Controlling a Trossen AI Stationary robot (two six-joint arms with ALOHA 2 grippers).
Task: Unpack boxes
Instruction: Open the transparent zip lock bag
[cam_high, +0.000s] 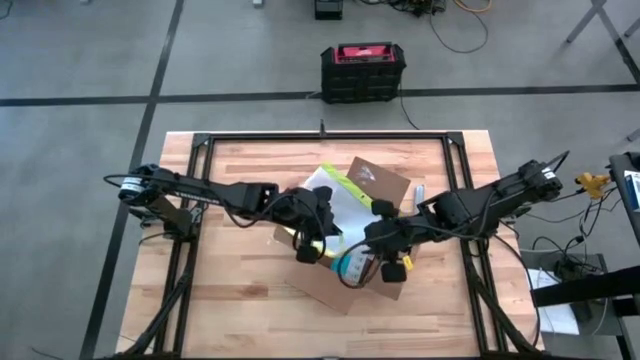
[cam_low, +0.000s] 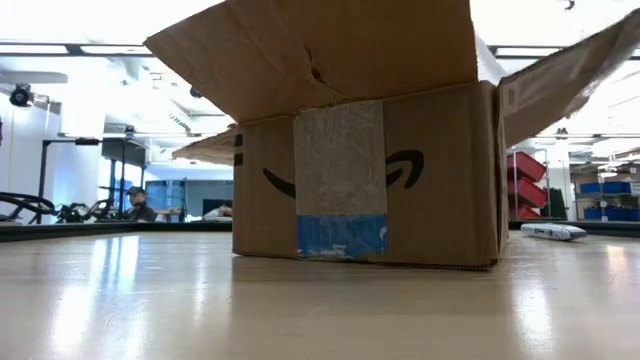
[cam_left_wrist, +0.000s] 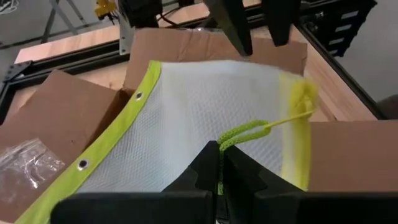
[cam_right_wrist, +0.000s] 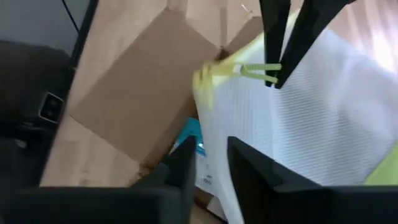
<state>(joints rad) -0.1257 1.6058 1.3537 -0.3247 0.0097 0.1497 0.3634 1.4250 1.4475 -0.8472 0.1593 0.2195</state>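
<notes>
In the middle of the wooden counter (cam_high: 240, 300) I have the brown cardboard box (cam_low: 365, 175) standing with its flaps thrown open, a strip of clear and blue tape down the side that faces the low camera. Both arms reach in over it from either side. My left pincer (cam_left_wrist: 219, 163) is clenched on the yellow-green drawstring of the clear mesh pouch (cam_left_wrist: 205, 112), which has a bright yellow edge with metal eyelets and sits above the open box. My right pincer (cam_right_wrist: 211, 163) hovers just beside the pouch's other edge, its dark fingers (cam_right_wrist: 249, 174) parted with a narrow gap and nothing between them that I can see. Something blue and white shows under the pouch in the right wrist view; I cannot tell what it is. A small clear plastic bag (cam_left_wrist: 28, 158) lies on one of the box flaps. Beyond the counter's far edge a black and red case (cam_high: 362, 72) stands on the floor.
</notes>
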